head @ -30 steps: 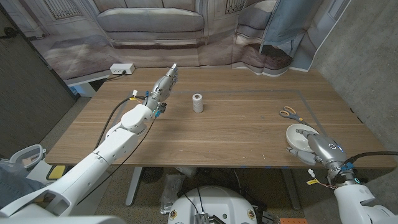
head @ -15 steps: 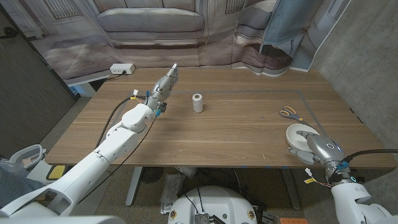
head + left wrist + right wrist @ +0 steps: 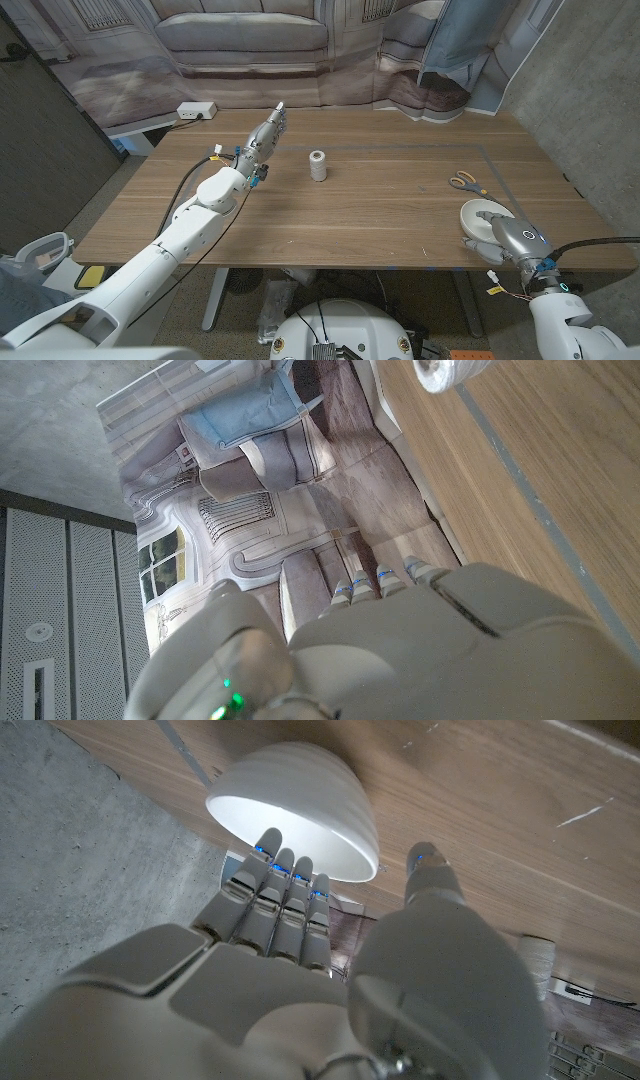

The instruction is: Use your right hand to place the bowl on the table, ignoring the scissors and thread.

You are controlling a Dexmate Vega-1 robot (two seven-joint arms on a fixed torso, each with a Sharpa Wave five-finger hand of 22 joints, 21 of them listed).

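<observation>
Counter (image 3: pixel 380 215): wooden, with thread spool (image 3: pixel 318 165) mid-surface and scissors (image 3: pixel 463 182) toward my right.
Bowl (image 3: pixel 484 218): upright on counter, near front-right edge.
Right robot hand (image 3: pixel 508 238): fingers spread at bowl's rim, gripping nothing.
Left robot hand (image 3: pixel 268 130): fingers straight, holding nothing.

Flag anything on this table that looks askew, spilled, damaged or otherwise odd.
Nothing stands out. The white ceramic bowl sits upright near the table's front right edge beside the right hand; the white spool of thread stands upright, and the yellow-handled scissors lie flat.
</observation>
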